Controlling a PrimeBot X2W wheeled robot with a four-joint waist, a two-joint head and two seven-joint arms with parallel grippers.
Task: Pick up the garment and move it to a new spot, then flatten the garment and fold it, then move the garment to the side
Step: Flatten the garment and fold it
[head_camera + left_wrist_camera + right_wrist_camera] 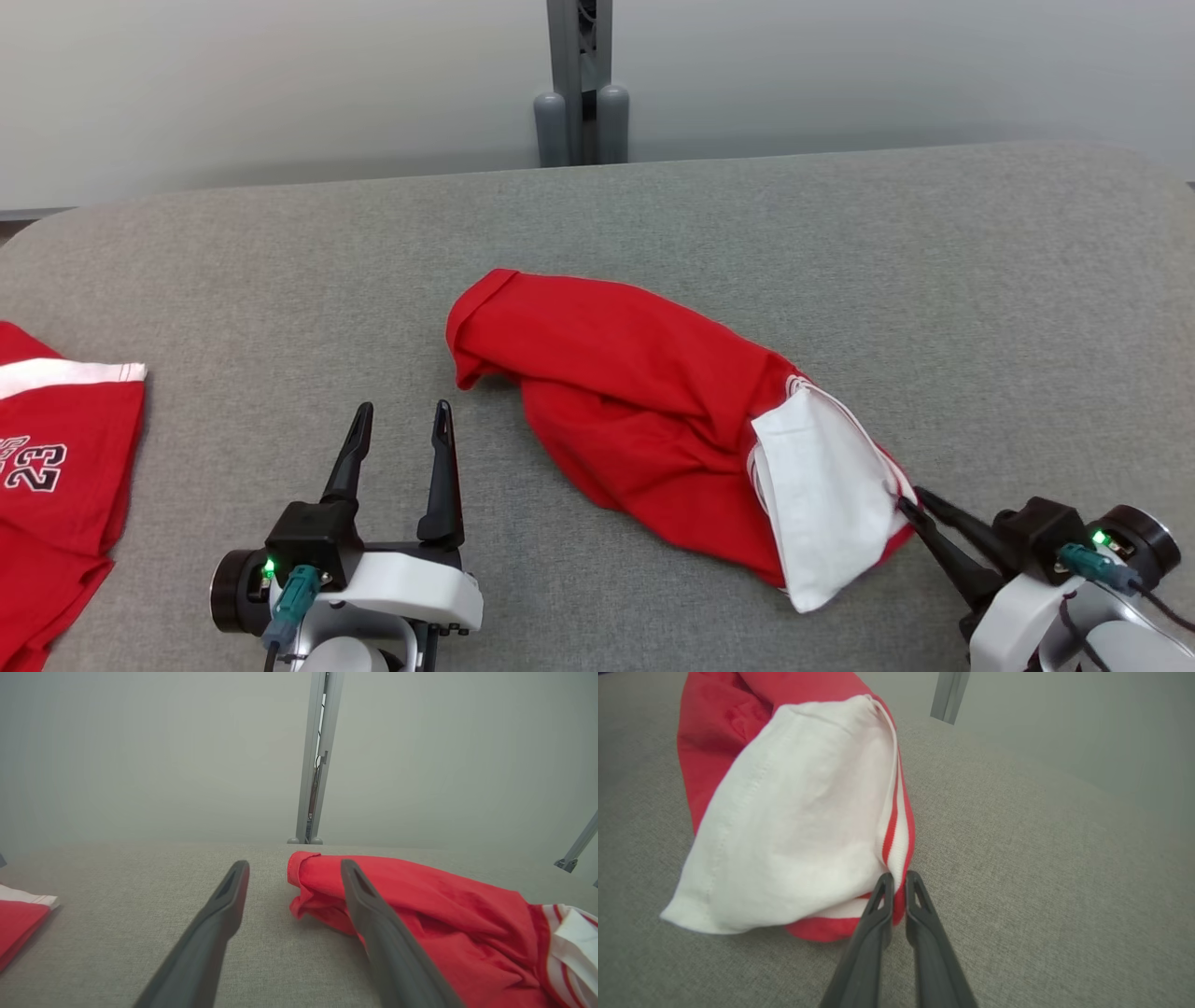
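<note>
Jersey (65,467) lies leftward; left end effector (402,408) released, right end effector (912,497) pinches garment (635,401).

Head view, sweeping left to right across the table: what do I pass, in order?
Red number 23 jersey → left gripper, jaws open → crumpled red garment → right gripper at the garment's white end.

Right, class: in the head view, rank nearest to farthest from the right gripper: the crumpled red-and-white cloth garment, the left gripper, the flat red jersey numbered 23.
1. Crumpled red-and-white cloth garment, at the right gripper's fingertips.
2. Left gripper, lower left.
3. Red jersey numbered 23, far left edge.
</note>
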